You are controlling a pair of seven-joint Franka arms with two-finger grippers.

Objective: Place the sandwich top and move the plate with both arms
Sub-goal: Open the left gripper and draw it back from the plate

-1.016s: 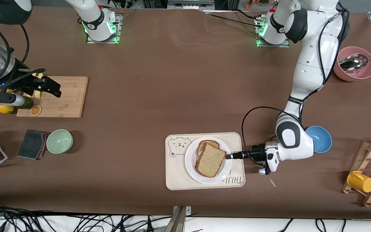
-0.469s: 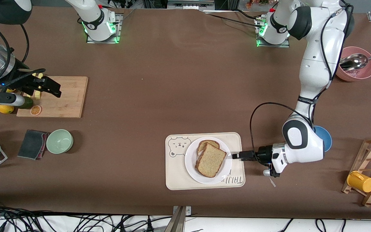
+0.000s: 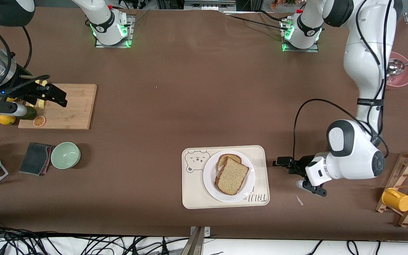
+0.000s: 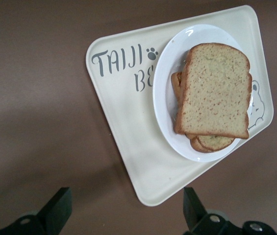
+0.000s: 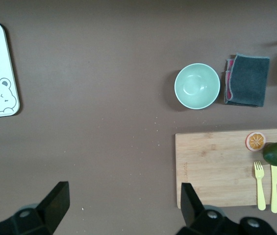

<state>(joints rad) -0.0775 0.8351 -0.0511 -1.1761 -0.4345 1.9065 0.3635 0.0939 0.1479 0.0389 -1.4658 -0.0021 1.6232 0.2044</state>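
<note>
Sandwich top [image 3: 232,175] on bread slice, on plate [image 3: 209,182]. Left hand [image 3: 281,162] open, empty, at plate's 3 o'clock. Right hand [image 3: 58,97] open over cutting board [image 3: 71,106], waiting.

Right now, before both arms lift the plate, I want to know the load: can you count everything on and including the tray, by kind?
Bread slices: 2, the top slice and the lower slice
Plate: 1
Tray: 1
Total: 4
</note>
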